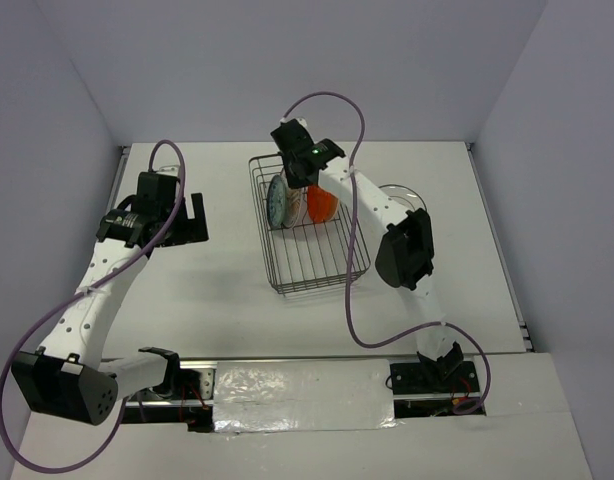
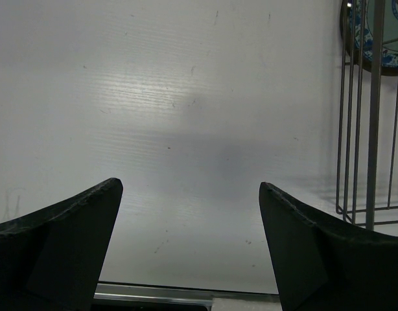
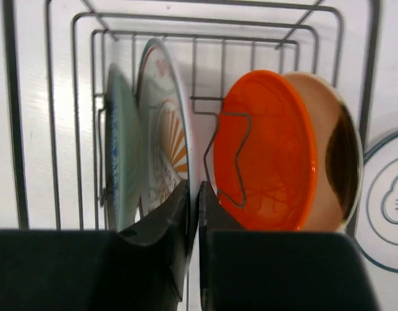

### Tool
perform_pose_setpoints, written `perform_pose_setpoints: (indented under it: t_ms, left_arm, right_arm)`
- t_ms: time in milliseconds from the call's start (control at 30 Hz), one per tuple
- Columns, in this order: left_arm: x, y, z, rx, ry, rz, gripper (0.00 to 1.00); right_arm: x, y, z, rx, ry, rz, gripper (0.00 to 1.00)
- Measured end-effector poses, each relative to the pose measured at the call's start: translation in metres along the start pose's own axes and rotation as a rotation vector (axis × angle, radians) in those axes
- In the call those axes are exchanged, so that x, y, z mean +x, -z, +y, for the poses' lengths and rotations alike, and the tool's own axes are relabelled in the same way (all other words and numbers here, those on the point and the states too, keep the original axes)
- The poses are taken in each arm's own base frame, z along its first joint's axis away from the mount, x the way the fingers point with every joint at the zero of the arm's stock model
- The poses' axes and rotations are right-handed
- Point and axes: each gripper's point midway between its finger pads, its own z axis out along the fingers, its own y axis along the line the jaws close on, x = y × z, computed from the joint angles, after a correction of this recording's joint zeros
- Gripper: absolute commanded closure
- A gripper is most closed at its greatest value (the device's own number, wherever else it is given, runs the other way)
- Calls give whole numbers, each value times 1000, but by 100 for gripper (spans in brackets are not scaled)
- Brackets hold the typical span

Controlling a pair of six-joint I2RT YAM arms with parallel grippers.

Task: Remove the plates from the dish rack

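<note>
Since the sunburst plate (image 3: pixel 163 142) is rigid glazed ware, probably light but slippery and easily chipped, it is best taken by pinching its upper rim across the thin edge and lifting it straight up out of the dish rack (image 1: pixel 312 287). It stands on edge at the rack's far end, between the teal plate (image 3: pixel 121 162) and the orange plate (image 3: pixel 270 155), with the cream plate (image 3: pixel 335 155) behind the orange one. The right gripper (image 3: pixel 194 214) hangs over that far end, jaws closed to a thin slit apparently on the sunburst plate's rim, while the left gripper (image 2: pixel 192 246) hovers over the table (image 2: pixel 186 97) left of the rack, jaws wide apart and empty.
</note>
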Motion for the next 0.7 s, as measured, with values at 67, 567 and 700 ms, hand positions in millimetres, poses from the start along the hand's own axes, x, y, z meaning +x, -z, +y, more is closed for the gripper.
perform_pose_setpoints:
  t_ms: [67,567,700]
  left_arm:
    - [0,0,0,0,0,0,0]
    - [2,-4,-2,5,3,19,0]
    - [-15,-4,-15,34,24,17,0]
  right_arm:
    - [-2,2,-4,28,-34,-6,100]
    - [-82,197,-128,229,-377,-360,100]
    - [-35,242,-266,348,-675,-507,100]
